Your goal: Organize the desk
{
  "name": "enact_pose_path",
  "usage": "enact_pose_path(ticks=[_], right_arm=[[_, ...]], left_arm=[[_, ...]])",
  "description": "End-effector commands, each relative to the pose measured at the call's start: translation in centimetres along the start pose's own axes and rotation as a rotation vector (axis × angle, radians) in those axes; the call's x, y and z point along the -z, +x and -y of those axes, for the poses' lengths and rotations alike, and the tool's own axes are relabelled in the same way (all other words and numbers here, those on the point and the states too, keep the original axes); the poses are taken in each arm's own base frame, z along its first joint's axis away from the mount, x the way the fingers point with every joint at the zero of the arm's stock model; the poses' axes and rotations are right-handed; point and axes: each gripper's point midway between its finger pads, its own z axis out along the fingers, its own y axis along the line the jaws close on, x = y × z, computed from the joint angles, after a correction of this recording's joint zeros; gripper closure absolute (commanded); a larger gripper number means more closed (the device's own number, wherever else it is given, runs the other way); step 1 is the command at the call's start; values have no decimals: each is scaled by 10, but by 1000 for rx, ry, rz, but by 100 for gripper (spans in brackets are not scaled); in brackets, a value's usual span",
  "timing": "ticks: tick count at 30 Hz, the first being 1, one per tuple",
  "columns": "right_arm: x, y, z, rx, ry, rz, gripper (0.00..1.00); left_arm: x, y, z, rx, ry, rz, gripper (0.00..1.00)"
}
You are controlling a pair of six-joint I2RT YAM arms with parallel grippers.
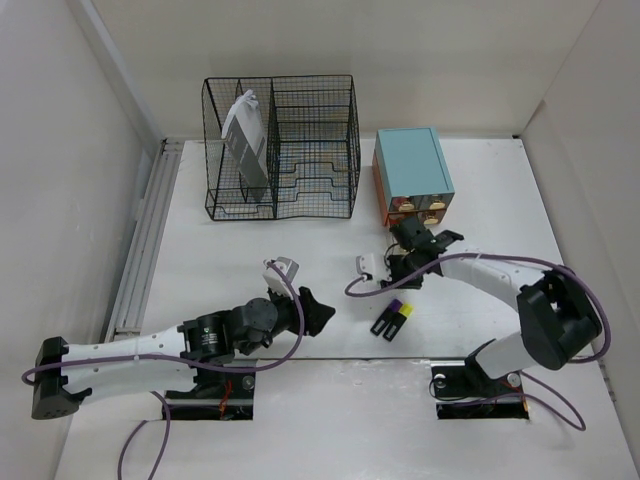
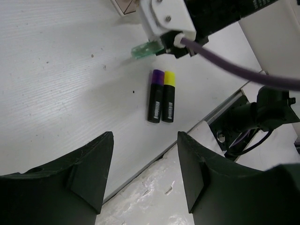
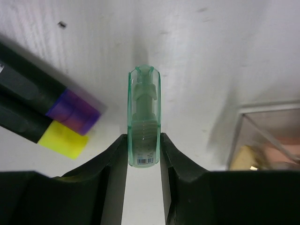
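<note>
desk [image 1: 200,270]: white, scuffed, laid beneath both arms, enclosed by pale walls [image 1: 60,150] | grey rail [image 1: 140,255] seen along left edge | left gripper [image 2: 145,140]: jaws set apart | right gripper [image 3: 144,145]: translucent green tube [image 3: 144,108] pinched between jaws

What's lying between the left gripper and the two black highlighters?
Nothing: only bare matte-white desk separates the left gripper from the black purple- and yellow-capped highlighters, seen in the top external view.
</note>
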Motion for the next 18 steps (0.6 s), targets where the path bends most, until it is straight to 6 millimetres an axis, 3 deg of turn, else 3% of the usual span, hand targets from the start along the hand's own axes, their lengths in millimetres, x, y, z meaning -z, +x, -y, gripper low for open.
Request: enact_pose_path(ticks=[1,6,9,18], right_arm=[[37,-38,45,-14,174,108,88],[77,-59,74,-60,322,173,88],[96,-59,98,-119,433,189,88],[100,-24,147,-328,654,60,88]], left_arm=[[1,-1,4,23,25,15,47],[0,5,4,31,39,0,47],[-2,10,1,33,27,-12,47],[-6,14,3,35,36,-16,47]])
